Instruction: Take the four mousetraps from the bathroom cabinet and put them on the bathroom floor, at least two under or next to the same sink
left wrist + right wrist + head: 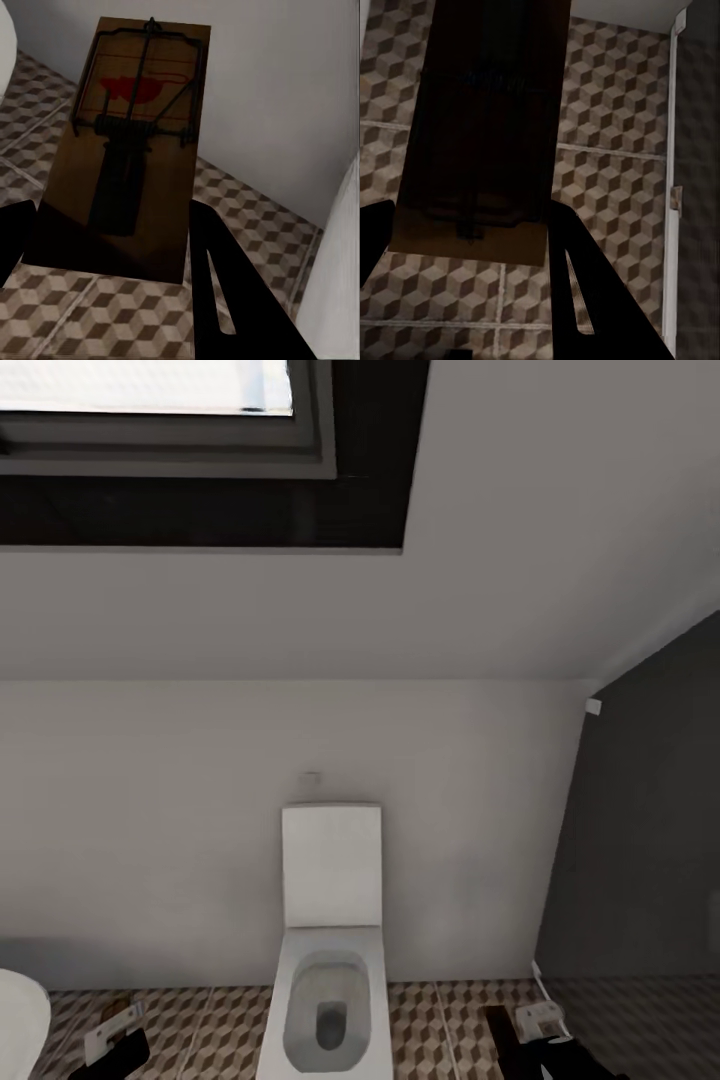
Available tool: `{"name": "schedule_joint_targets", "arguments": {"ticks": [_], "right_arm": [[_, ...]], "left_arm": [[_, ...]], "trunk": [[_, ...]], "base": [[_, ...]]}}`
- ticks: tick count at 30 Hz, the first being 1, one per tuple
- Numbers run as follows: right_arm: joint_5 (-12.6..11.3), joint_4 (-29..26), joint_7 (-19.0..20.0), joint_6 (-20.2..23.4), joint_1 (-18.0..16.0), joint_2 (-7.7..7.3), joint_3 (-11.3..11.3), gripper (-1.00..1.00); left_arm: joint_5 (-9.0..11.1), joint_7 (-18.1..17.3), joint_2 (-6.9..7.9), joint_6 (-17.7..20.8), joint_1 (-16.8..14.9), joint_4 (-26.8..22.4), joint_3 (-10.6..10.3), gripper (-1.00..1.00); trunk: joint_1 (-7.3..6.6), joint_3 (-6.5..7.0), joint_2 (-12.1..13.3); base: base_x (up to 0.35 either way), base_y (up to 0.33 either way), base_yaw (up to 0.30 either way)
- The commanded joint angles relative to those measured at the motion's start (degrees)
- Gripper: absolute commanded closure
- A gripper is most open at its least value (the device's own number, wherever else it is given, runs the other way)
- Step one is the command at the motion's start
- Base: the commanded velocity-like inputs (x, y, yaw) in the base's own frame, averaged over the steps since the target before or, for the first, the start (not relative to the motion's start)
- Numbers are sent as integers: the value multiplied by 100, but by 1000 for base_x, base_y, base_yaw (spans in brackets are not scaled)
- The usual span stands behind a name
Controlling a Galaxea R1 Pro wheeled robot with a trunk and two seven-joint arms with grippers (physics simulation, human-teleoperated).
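This is a home bathroom. A white toilet [330,970] with its lid raised stands against a plain white wall [150,840], and the bathroom floor [440,1030] is laid with square tiles printed in a brown, beige and white cube pattern. The ceiling slopes like an attic room's and holds a skylight [150,400]. A dark grey wall [650,830] closes the right side.

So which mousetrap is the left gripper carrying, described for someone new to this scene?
Start at the white toilet against the back wall; the left gripper is low on its left side, over the cube-patterned floor. The mousetrap it holds is the lit one, with a red mouse silhouette under the wire bar.
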Motion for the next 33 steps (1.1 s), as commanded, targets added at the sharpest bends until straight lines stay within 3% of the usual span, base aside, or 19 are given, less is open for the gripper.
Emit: {"name": "schedule_joint_targets", "arguments": {"ticks": [1,7,18,33], "right_arm": [[48,-10,38,35,-2,2,-18,100],[48,-12,33,23,-1,1,-22,100],[48,-11,22,15,2,-1,-21,100],[48,-11,22,1,-1,-2,-23,100]], "left_arm": [[36,12,0,-16,-4,3,-49,100],[36,12,2,-16,-2,3,-49,100],[37,12,0,-16,-3,3,-49,100],[36,12,0,-16,-3,3,-49,100]], "trunk": [[1,-10,-7],[1,-10,-7],[1,-10,-7],[1,-10,-7]], "base": [[0,-262,0],[0,-110,77],[0,-8,234],[0,0,21]]}}
